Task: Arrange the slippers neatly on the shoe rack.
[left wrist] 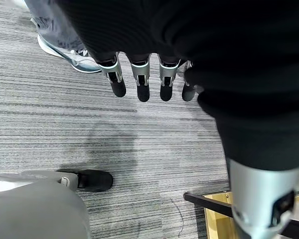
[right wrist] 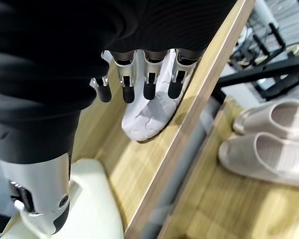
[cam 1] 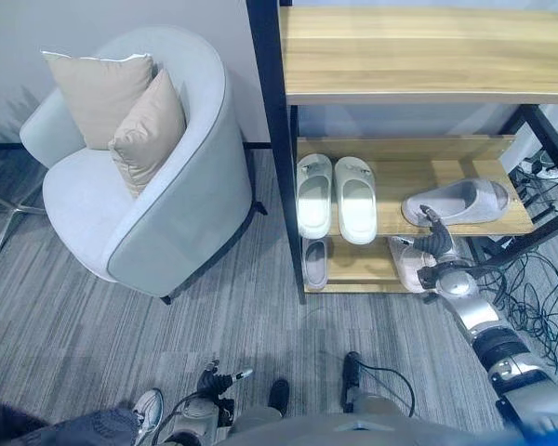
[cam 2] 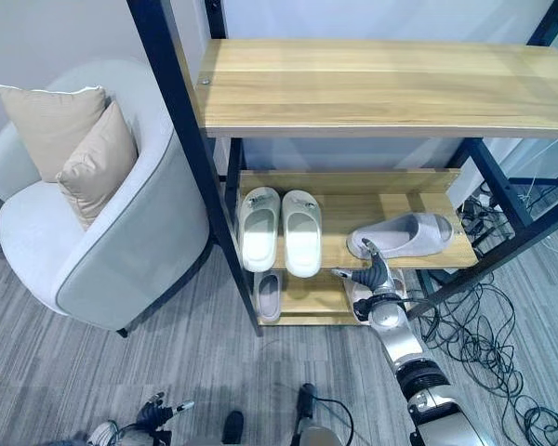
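Note:
The shoe rack (cam 1: 405, 70) has a pair of white slippers (cam 1: 335, 197) side by side on the left of its middle shelf. A grey slipper (cam 1: 456, 203) lies crosswise on the right of that shelf. On the bottom shelf a small grey slipper (cam 1: 315, 263) sits at the left and a pair of whitish slippers at the right. My right hand (cam 1: 439, 246) is at the rack's front right, open, its fingers (right wrist: 149, 82) straight by the grey slipper on the middle shelf. My left hand (left wrist: 139, 74) hangs open over the carpet.
A grey armchair (cam 1: 158, 214) with two beige cushions stands left of the rack's black post (cam 1: 274, 121). Cables (cam 1: 530, 288) lie on the floor at the right. A person's shoe (left wrist: 72, 57) is on the carpet by my left hand.

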Robot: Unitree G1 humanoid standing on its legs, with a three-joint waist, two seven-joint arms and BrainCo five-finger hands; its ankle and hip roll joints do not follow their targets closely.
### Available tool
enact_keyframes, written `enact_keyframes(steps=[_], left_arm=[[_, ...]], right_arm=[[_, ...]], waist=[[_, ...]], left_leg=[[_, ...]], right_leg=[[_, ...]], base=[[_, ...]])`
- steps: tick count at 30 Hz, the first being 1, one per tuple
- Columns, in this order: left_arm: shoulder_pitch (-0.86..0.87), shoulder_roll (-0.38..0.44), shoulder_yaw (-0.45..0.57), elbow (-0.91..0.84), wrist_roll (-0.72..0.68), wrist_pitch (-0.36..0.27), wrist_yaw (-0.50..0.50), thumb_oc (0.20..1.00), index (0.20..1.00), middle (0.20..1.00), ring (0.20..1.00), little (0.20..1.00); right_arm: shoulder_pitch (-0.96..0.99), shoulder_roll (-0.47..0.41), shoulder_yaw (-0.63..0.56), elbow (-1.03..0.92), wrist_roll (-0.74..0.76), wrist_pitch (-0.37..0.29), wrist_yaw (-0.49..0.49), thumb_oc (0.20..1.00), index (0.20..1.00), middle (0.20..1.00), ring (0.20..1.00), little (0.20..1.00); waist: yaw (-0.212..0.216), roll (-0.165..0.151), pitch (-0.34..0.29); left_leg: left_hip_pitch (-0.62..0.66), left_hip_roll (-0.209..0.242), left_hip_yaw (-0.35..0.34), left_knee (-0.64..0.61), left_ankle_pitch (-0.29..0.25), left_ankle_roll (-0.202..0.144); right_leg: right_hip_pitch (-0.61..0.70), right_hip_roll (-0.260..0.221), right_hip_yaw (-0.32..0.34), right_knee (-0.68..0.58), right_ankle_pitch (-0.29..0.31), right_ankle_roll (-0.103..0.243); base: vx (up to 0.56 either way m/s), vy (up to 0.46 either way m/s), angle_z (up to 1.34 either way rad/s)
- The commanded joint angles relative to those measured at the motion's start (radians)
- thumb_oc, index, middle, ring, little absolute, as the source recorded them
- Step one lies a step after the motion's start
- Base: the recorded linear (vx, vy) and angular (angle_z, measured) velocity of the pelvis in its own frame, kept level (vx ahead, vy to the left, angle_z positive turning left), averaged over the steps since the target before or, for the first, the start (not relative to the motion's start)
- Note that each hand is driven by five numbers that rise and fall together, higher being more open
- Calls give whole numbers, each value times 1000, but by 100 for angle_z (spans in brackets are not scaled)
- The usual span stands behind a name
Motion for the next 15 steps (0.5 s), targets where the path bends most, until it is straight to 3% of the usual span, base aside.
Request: enact_keyframes(steps=[1,7,13,15], left_arm=[[-55,25,34,64,6,-7,5,1000,1000,1000,1000,1000],[-46,20,48,61,32,-9,15,1000,1000,1000,1000,1000],[-43,19,51,60,59,-12,26,1000,1000,1000,1000,1000],[-45,21,47,63,68,-10,29,1000,1000,1000,1000,1000]], right_arm=[[34,24,-47,-77,-49,-46,-42,1000,1000,1000,1000,1000],[85,-3,-161,-204,-136,-74,-152,1000,1000,1000,1000,1000],[91,-49,-207,-224,-255,-41,-231,1000,1000,1000,1000,1000],[65,-95,-214,-185,-297,-4,-249,1000,1000,1000,1000,1000]], waist=[[21,-13,39],[16,-4,32],[14,-1,29],[17,-1,28]], left_leg=[[-15,-34,50,4,-52,-3],[-10,-35,54,4,-59,0],[-8,-34,51,4,-63,1],[-10,-34,51,4,-64,1]], right_leg=[[173,-11,17,12,-209,76],[175,-11,21,12,-212,78],[175,-11,22,12,-214,78],[173,-11,21,12,-213,78]], base=[[0,0,0],[0,0,0],[0,0,0],[0,0,0]])
